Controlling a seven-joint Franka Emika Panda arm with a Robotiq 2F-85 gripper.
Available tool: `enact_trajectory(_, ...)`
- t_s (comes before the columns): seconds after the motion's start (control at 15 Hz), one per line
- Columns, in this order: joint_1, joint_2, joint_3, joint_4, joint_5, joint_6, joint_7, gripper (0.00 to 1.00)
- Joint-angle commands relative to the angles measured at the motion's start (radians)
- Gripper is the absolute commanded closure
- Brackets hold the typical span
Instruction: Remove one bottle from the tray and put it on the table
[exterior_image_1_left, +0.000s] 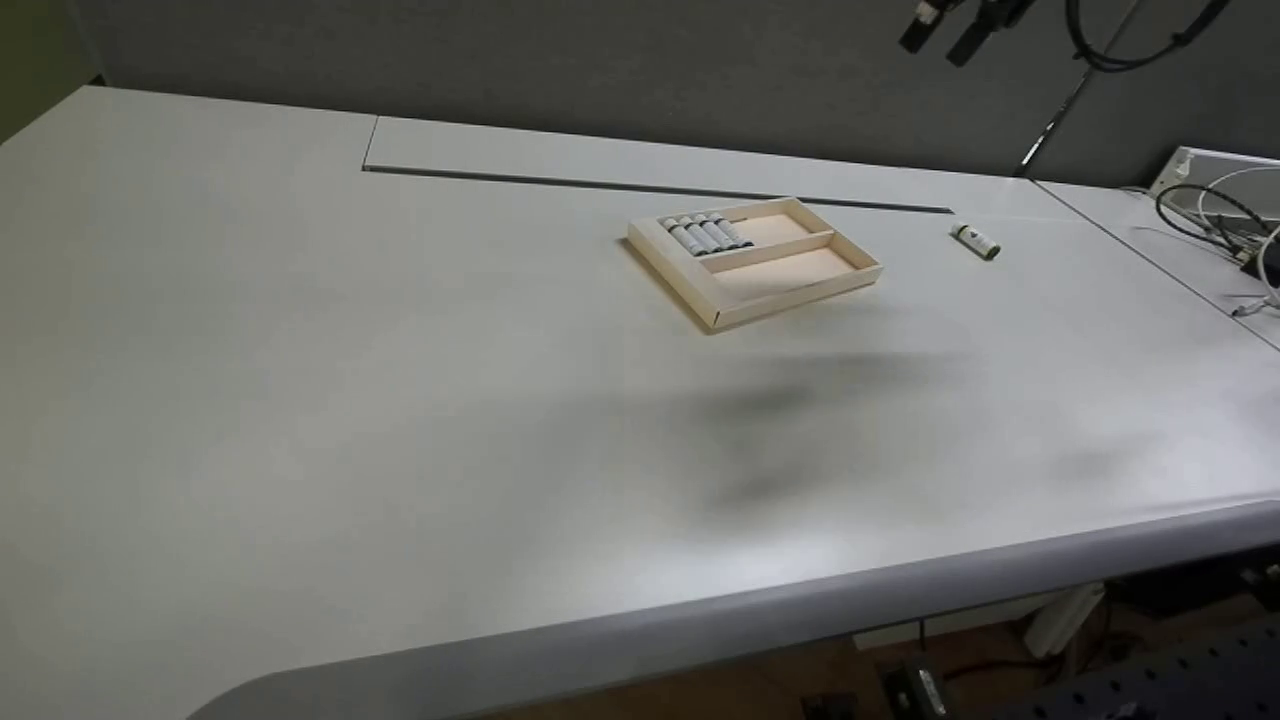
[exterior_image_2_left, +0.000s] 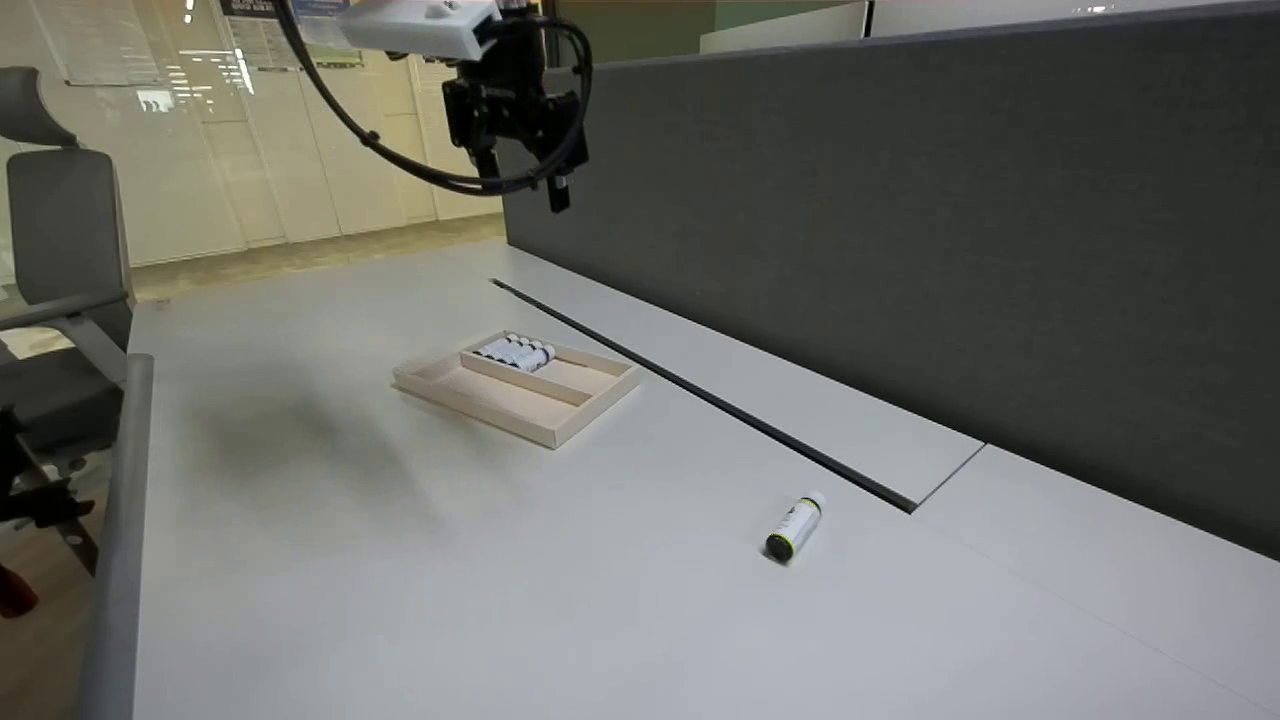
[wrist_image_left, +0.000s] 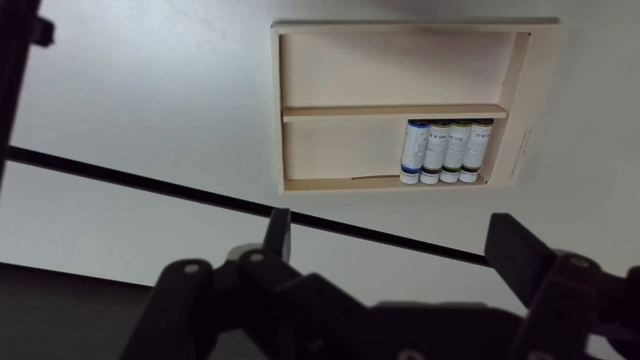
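With the gripper spread wide and empty, hung high above the table. For a grasp, probably needed to descend and reach toward the top of the wrist view, to the blue-banded bottle, beside three other bottles in the compartment of the tray nearer the dark strip. Lay there with long axis across the closing line of the fingers, white end toward the gripper, dark end by the divider. Farther out, lying on the table well apart from the tray, saw a loose bottle, white end toward the strip; perhaps already met the task.
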Motion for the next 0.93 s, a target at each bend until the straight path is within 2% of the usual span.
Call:
enact_trajectory(0.0,-0.004,0.131,0.08,0.155,-0.091,-0.021,0.058,0.0)
enact_trajectory(0.2,0.027,0.189,0.119,0.187,-0.17,-0.006,0.113,0.0)
enact_trajectory(0.27,-0.017,0.15,0.142,0.138,-0.143,0.001,0.066,0.0)
enact_trajectory(0.33,-0.006,0.168,0.15,0.148,-0.162,0.003,0.085,0.0)
enact_trajectory(0.87,-0.001,0.188,0.151,0.168,-0.173,0.005,0.098,0.0)
